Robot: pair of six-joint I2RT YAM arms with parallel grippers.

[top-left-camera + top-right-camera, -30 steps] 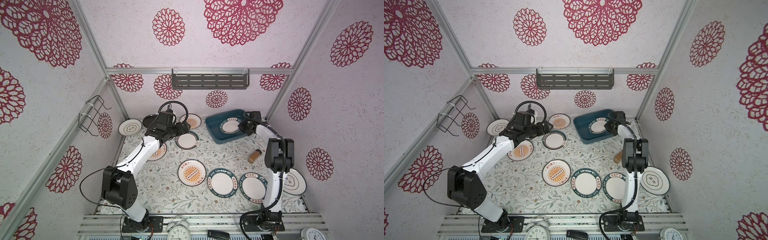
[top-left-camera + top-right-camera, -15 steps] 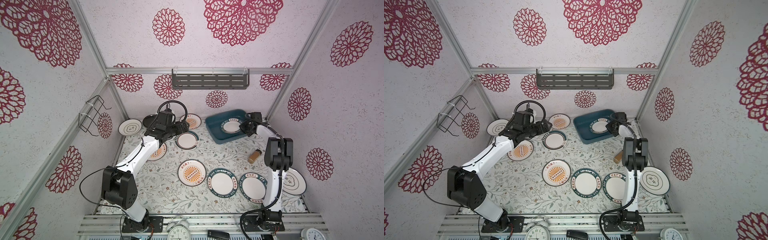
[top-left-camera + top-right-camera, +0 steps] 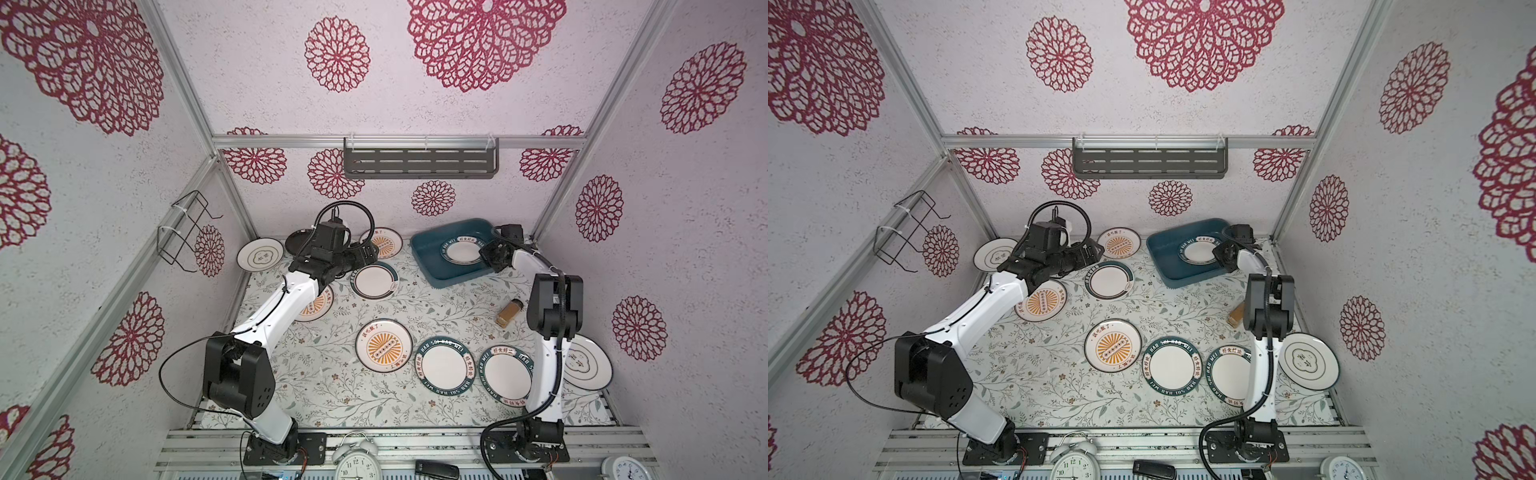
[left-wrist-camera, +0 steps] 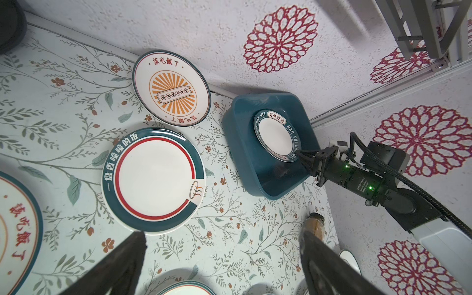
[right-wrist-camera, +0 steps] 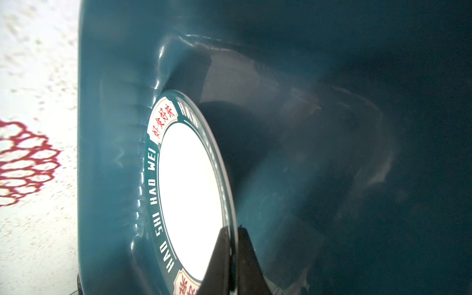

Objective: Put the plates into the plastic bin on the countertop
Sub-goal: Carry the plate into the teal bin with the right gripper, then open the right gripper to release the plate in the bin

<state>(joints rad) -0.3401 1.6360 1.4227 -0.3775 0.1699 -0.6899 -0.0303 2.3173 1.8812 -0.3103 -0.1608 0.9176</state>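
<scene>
The plastic bin [image 3: 428, 259] [image 3: 1163, 257] [image 4: 237, 132] [image 5: 109, 127] stands on the flowered counter [image 3: 332, 386] [image 3: 1034, 374], and the right arm [image 3: 528, 259] [image 3: 1246, 259] reaches into it over the bin's nearest wall. A teal-lettered plate [image 3: 462, 251] [image 3: 1199, 251] [image 4: 275, 135] [image 5: 189, 189] with a white middle is inside the bin. The right jaws are closed on its rim, one finger across the face and one behind the edge. In the right wrist view the plate's far rim touches the bin's inner wall. Whether the plate lies flat on the bin's floor, I cannot tell.

On the side of the bin away from the right arm, the left arm [image 3: 286, 299] [image 3: 984, 299] stretches out high. The left jaws stand wide apart, their dark fingers [image 4: 122, 265] hanging over the counter. Near them a red-ringed plate [image 3: 375, 280] [image 3: 1108, 280] [image 4: 153, 178] lies flat, close to the bin but not touching it. A sunburst plate [image 3: 384, 244] [image 3: 1119, 245] [image 4: 171, 88] lies just beyond it, also beside the bin and clear of it.

Well apart from the bin, a second sunburst plate [image 3: 384, 345] [image 3: 1113, 347] and two more lettered plates [image 3: 444, 365] [image 3: 1172, 365] lie in a row, the pair touching. A brown spice jar [image 3: 509, 312] lies on its side between that row and the bin.
</scene>
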